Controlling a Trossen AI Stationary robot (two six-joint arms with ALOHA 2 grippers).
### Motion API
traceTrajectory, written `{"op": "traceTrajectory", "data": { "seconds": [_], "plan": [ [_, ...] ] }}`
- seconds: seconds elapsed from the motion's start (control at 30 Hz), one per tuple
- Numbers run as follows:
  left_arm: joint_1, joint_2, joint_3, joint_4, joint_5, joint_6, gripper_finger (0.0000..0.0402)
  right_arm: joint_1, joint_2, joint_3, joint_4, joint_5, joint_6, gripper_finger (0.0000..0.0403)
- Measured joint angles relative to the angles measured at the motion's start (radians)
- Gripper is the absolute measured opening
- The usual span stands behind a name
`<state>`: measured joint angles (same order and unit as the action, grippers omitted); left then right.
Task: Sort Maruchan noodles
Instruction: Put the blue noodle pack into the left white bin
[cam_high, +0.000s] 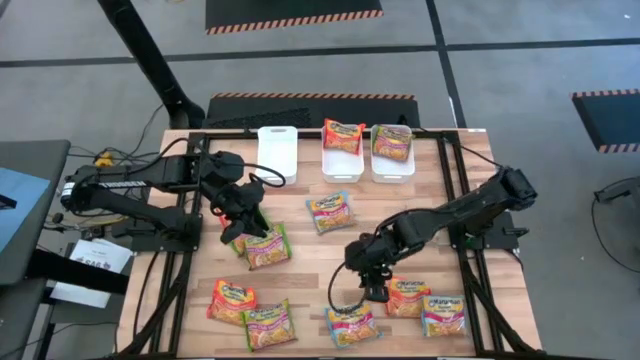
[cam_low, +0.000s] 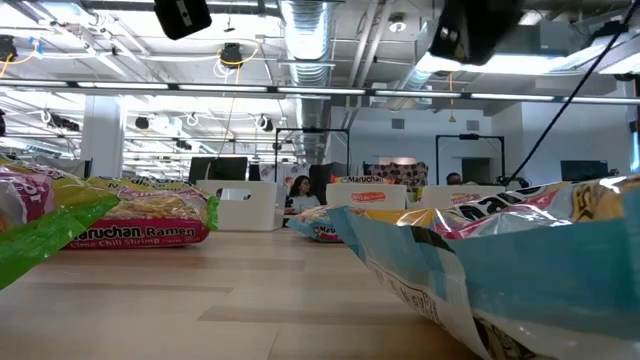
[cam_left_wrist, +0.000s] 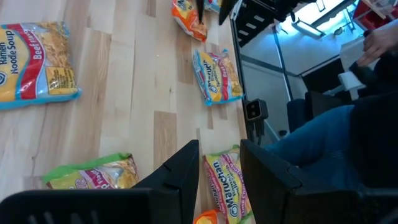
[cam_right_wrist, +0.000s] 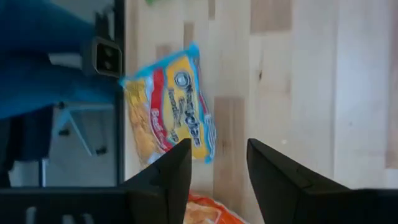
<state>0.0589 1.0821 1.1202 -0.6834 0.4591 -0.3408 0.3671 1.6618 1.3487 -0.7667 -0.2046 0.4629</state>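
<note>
**Maruchan noodles spread over the table, both grippers empty**

Maruchan noodles (cam_high: 330, 213) lie scattered on the wooden table (cam_high: 300, 275), and you can place everything from the row of three white bins (cam_high: 278, 154) at its far edge. The leftmost bin holds nothing you can see; the middle bin (cam_high: 341, 163) carries an orange packet (cam_high: 343, 135) and the right bin (cam_high: 392, 166) another packet (cam_high: 392, 143). Just in front of the middle bin, a blue-edged packet lies flat on the wood.

Farther from the bins, on the left arm's side, you see a green-edged packet (cam_high: 266, 247) with the left gripper (cam_high: 240, 222) high above the table. In the left wrist view the fingers (cam_left_wrist: 184, 171) stand parted with nothing between them.

Along the near edge, well apart from the bins, sit five more packets: an orange one (cam_high: 232, 300), a green one (cam_high: 268, 323), a blue one (cam_high: 352, 324), an orange one (cam_high: 408, 297) and a blue one (cam_high: 444, 314). Your right gripper (cam_high: 372, 285) hovers among these, between the near blue packet and the orange one beside it. Its fingers (cam_right_wrist: 176, 168) are spread and hold nothing; a blue-edged packet (cam_right_wrist: 169, 111) shows beyond them.
</note>
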Motion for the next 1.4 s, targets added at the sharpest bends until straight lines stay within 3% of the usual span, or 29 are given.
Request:
{"op": "traceTrajectory", "data": {
  "seconds": [0.47,1.0,1.4],
  "plan": [
    [-0.001,0.0,0.0,-0.003,0.0,-0.001,0.0103,0.026,0.2,0.002,0.143,-0.104,0.008,0.0184],
    [-0.001,0.0,0.0,-0.009,-0.003,0.001,0.0103,0.025,0.226,0.004,0.234,-0.135,0.016,0.0182],
    [-0.001,0.0,0.0,-0.047,-0.03,0.025,0.0103,0.033,0.337,0.009,0.295,-0.171,0.067,0.0182]
  ]
}}
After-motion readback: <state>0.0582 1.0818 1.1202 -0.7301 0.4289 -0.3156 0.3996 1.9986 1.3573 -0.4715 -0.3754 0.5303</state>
